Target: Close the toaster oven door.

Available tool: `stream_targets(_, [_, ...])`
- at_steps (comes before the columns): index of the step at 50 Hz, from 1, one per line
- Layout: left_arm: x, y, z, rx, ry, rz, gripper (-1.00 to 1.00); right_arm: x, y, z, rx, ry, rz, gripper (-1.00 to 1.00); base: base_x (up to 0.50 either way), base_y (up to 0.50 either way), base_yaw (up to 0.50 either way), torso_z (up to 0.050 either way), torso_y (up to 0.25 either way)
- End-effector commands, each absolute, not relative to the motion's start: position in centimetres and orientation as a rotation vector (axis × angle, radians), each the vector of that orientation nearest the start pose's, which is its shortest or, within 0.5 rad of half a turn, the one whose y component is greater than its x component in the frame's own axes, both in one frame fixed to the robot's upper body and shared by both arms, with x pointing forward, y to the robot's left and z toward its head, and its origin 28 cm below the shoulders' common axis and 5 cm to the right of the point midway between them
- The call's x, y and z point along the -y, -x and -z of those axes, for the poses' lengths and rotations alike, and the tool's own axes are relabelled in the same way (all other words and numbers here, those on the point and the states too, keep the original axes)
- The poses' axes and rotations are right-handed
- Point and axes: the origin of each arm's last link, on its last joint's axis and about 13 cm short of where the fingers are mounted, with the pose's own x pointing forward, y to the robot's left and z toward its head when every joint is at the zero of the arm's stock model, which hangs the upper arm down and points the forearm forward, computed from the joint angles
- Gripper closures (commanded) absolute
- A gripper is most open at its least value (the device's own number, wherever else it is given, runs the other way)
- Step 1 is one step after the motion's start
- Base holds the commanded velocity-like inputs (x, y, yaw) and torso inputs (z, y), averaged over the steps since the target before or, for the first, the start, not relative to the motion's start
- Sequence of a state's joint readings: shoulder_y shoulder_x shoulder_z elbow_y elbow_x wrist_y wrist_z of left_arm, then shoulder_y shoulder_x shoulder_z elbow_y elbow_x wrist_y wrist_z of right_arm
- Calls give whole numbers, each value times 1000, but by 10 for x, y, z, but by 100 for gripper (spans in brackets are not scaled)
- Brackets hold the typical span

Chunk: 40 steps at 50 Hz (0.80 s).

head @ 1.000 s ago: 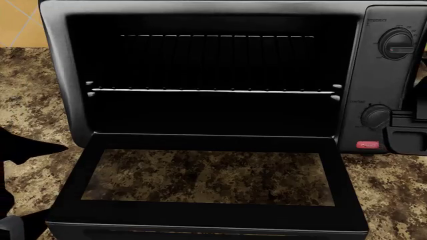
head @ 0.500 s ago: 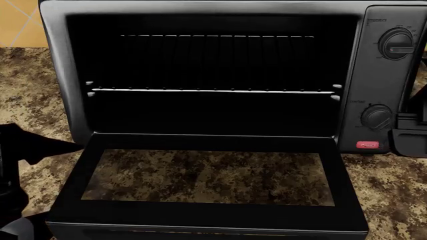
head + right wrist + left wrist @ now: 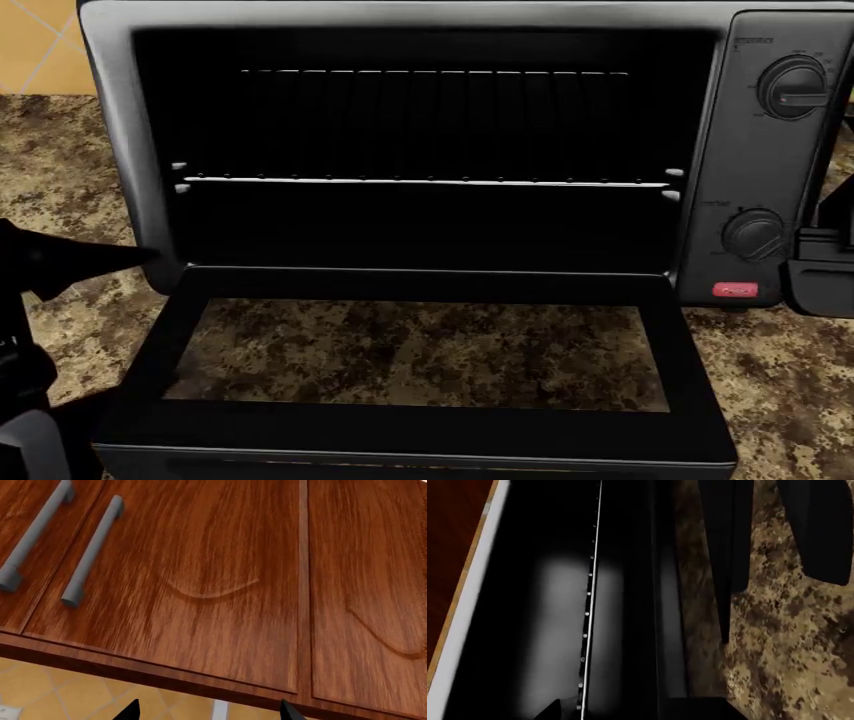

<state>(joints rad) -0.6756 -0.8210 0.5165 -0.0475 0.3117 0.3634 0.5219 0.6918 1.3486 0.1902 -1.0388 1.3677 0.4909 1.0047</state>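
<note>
Beside the flat-lying black-framed glass toaster oven door (image 3: 420,365) on the speckled brown stone desk (image 3: 67,170), the left claw (image 3: 774,555), fingers spread wide, is being moved closer for lifting.

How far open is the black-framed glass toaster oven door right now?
Fully open. The black-framed glass door lies flat, folded down over the speckled stone countertop, leaving the black toaster oven's cavity and wire rack exposed.

home kitchen: speckled brown granite countertop (image 3: 54,140); black toaster oven (image 3: 747,150) stood on it; yellow tiled wall (image 3: 34,40) at 11 o'clock; reddish wooden cabinet doors (image 3: 200,580) with grey bar handles (image 3: 90,550) overhead.
</note>
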Motion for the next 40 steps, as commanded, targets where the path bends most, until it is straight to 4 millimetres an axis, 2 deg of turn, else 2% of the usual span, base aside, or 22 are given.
stream_targets(1, [-310,-302,-207,526,-1313,723,-100,166,-124,-328,779,257,177,-100,0,-3,-3,0,0])
stream_targets(22, [-299,-301,-214,653,-1113,625,-100,167,-123,-327,782,252,180,-100,2,-4,-7,0,0])
stream_targets(30, [-294,-297,-216,625,-999,588,-100,168,-122,-327,783,251,185,-100,5,-9,-14,0,0])
stream_targets(40, [-285,-290,-205,568,-778,570,-100,169,-119,-328,788,251,191,-100,9,-10,-18,0,0])
